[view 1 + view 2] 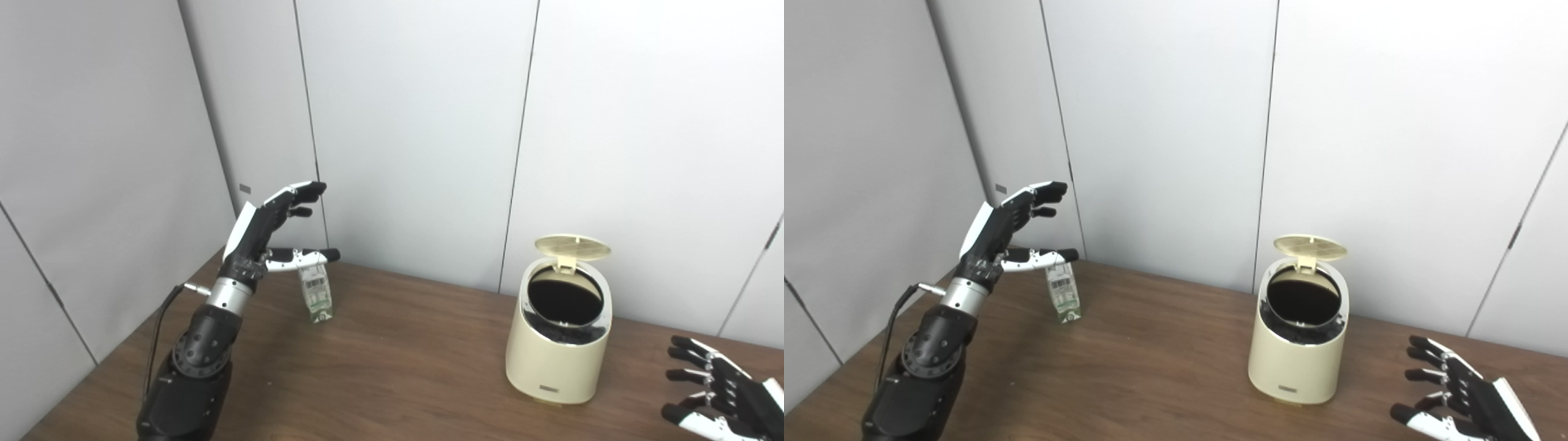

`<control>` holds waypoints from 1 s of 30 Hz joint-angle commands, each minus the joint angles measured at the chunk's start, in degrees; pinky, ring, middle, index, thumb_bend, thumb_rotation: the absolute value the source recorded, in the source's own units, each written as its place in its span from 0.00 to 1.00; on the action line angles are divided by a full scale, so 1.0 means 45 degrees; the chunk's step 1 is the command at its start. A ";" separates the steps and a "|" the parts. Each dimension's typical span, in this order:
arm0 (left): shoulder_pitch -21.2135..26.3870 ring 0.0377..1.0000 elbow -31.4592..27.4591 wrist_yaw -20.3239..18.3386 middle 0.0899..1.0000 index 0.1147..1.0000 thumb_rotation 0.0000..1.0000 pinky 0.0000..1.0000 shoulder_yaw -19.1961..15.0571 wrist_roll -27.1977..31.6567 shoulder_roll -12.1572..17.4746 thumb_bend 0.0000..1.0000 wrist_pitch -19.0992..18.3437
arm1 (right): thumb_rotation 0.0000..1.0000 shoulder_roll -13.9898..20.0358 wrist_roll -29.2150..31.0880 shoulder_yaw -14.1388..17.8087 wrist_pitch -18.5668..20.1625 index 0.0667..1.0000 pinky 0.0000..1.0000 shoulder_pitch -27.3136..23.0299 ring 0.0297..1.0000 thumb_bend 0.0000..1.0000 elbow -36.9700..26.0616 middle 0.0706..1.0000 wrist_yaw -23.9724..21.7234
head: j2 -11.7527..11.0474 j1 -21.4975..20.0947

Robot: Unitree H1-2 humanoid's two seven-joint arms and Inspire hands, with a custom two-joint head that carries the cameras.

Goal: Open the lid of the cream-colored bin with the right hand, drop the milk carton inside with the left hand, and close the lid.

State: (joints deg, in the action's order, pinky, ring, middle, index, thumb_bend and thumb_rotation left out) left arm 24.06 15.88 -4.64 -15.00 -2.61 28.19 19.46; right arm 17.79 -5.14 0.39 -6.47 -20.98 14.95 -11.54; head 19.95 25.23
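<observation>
The cream-colored bin (pixel 554 361) stands on the wooden table (pixel 392 367) at the right, its round lid (pixel 572 246) raised upright and the dark inside showing. A small green-and-white milk carton (pixel 316 295) stands upright at the back left of the table. My left hand (pixel 269 229) hovers open just above and to the left of the carton, its thumb stretched across the carton's top; I cannot tell if it touches. My right hand (pixel 719 392) lies open low at the right edge, apart from the bin.
Grey wall panels (pixel 416 122) close off the table at the back and on the left. A cable (pixel 160 318) runs from my left wrist down past the forearm.
</observation>
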 commanded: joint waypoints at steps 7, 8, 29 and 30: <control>0.0624 1.00 0.0861 -0.0082 0.99 0.97 0.19 1.00 -0.0144 0.0707 0.0586 0.90 -0.0122 | 0.48 0.0328 0.0246 0.0126 -0.0175 0.81 0.44 -0.0478 0.70 1.00 -0.0531 0.80 -0.0018 | 0.0021 -0.0065; 0.0622 1.00 0.0935 -0.0139 1.00 0.99 0.22 1.00 -0.0136 0.0816 0.0588 0.94 -0.0192 | 0.48 0.0338 0.0262 0.0136 -0.0149 0.80 0.43 -0.0460 0.69 1.00 -0.0559 0.79 -0.0025 | 0.0030 -0.0070; 0.0539 1.00 0.3353 0.0047 1.00 1.00 0.29 0.98 0.0053 0.1188 0.0337 1.00 -0.0053 | 0.49 0.0527 0.0324 0.0231 0.0490 0.78 0.40 -0.0056 0.64 1.00 -0.1210 0.77 -0.0073 | 0.0133 -0.0166; 0.0540 1.00 0.3448 0.0021 1.00 1.00 0.29 0.97 0.0042 0.1272 0.0297 1.00 0.0006 | 0.50 0.0544 0.0314 0.0229 0.0511 0.78 0.40 -0.0043 0.64 1.00 -0.1212 0.77 -0.0073 | 0.0142 -0.0168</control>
State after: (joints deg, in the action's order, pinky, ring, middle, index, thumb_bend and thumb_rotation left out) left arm 24.75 31.78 -5.19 -14.56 2.49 28.59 17.29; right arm 18.89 -4.30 0.85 -3.42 -19.98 11.71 -11.78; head 20.57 24.52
